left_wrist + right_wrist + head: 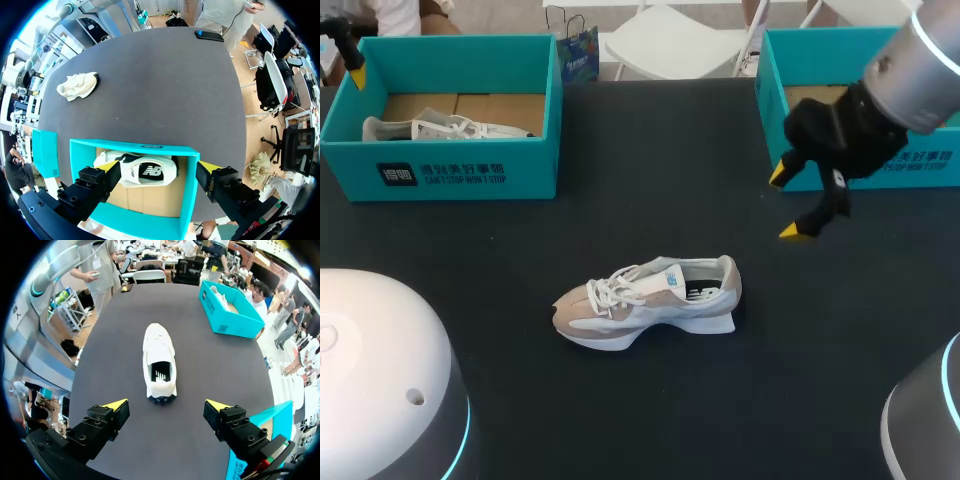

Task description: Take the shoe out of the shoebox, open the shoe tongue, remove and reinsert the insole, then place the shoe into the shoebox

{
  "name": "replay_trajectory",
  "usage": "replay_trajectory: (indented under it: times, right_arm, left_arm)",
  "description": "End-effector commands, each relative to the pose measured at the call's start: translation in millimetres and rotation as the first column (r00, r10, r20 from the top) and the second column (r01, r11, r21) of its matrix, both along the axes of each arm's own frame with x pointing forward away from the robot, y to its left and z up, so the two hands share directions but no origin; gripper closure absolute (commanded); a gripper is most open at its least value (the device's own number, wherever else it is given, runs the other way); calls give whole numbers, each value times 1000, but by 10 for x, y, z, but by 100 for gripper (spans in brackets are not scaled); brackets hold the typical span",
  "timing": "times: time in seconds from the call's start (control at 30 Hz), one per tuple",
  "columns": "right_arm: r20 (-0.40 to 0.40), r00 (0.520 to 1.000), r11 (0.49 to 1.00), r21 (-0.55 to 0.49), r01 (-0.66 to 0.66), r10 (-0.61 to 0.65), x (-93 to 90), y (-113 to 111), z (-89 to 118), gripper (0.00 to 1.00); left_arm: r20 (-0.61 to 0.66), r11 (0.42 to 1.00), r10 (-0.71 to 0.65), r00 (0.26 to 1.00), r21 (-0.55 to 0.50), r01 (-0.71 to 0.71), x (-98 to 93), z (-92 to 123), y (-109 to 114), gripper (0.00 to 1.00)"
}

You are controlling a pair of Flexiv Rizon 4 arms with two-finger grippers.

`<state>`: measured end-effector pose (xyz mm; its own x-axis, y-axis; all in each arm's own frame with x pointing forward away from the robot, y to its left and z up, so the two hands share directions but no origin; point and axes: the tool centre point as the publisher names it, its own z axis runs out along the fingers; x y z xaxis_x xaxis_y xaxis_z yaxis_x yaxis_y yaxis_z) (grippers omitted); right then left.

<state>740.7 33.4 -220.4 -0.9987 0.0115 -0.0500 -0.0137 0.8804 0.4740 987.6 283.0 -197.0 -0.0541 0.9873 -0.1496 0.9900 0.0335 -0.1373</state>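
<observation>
A beige and white shoe [650, 298] lies on its sole in the middle of the black table, toe to the left; the right wrist view shows the same shoe [160, 362] heel-first, its opening facing up. My right gripper [788, 203] hangs open above the table to the shoe's right, just in front of the right teal shoebox [920, 165]. In its own view the right gripper [166, 407] is empty, a little behind the heel. My left gripper [162, 172] is open above the left teal shoebox [190, 185], over a second white shoe [142, 170] inside.
The left shoebox [470, 170] stands at the table's back left with its shoe [440, 128] lying in it. A dark phone [209, 35] lies near the table's edge. My left gripper [350, 60] shows at that box's far left corner.
</observation>
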Motion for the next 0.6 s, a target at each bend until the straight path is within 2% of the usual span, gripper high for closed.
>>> replay_trajectory:
  times: [0.03, 0.17, 0.33, 0.6]
  right_arm:
    - [21, 999, 945, 327, -32, 27, 8, -25, -289, 0]
    - [39, 999, 921, 389, -27, 13, 29, -4, -468, 0]
    - [19, 1000, 930, 366, -23, 17, 15, 24, -714, 0]
    - [14, 1000, 933, 360, -16, 12, 13, 22, -728, 0]
  left_arm:
    - [-3, 1000, -2, 1000, 1, 2, 10, 8, 8, 0]
    - [-3, 1000, -2, 1000, 1, 2, 10, 8, 8, 0]
    - [-3, 1000, -2, 1000, 1, 2, 10, 8, 8, 0]
    - [-3, 1000, -2, 1000, 1, 2, 10, 8, 8, 0]
